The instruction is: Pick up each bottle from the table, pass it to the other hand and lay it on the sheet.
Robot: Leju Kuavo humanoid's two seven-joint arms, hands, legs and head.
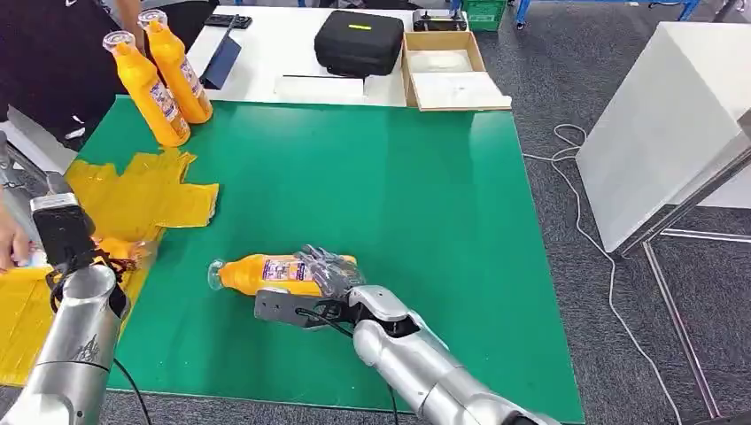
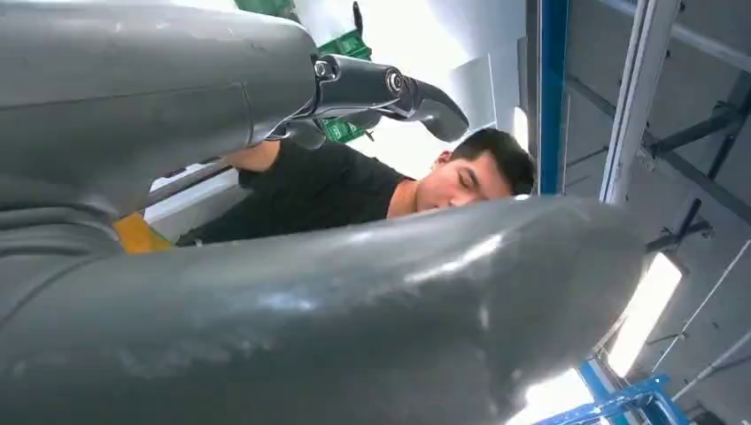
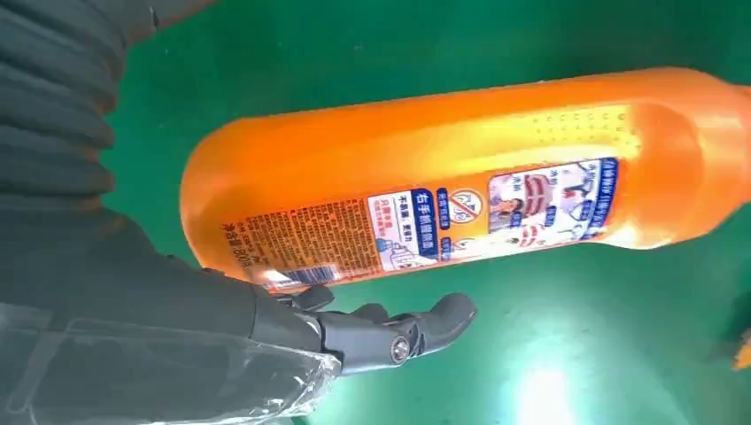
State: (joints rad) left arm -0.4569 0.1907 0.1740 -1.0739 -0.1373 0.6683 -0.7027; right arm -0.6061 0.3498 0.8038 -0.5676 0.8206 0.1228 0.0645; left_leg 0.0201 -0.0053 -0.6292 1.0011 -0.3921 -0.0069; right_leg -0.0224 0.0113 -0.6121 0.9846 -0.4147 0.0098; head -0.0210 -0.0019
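Observation:
An orange bottle [image 1: 261,274] with a clear cap lies on its side on the green table [image 1: 372,195], close up in the right wrist view [image 3: 460,177]. My right hand [image 1: 324,273] reaches over its base end; the thumb [image 3: 398,335] is stretched out beside the bottle with green showing between them. Two more orange bottles [image 1: 149,90] [image 1: 181,69] stand upright at the far left corner. The yellow sheet [image 1: 142,199] covers the left side, and something orange [image 1: 120,249] lies on it, partly behind my left arm. My left hand [image 2: 266,292] is turned upward, its fingers [image 2: 416,97] apart and holding nothing.
A person in black [image 1: 53,62] stands at the far left, with a hand [image 1: 11,243] by the sheet. Behind the green table, a white table [image 1: 292,53] carries a black case [image 1: 359,42] and a cardboard box [image 1: 447,71]. A white cabinet [image 1: 673,115] stands to the right.

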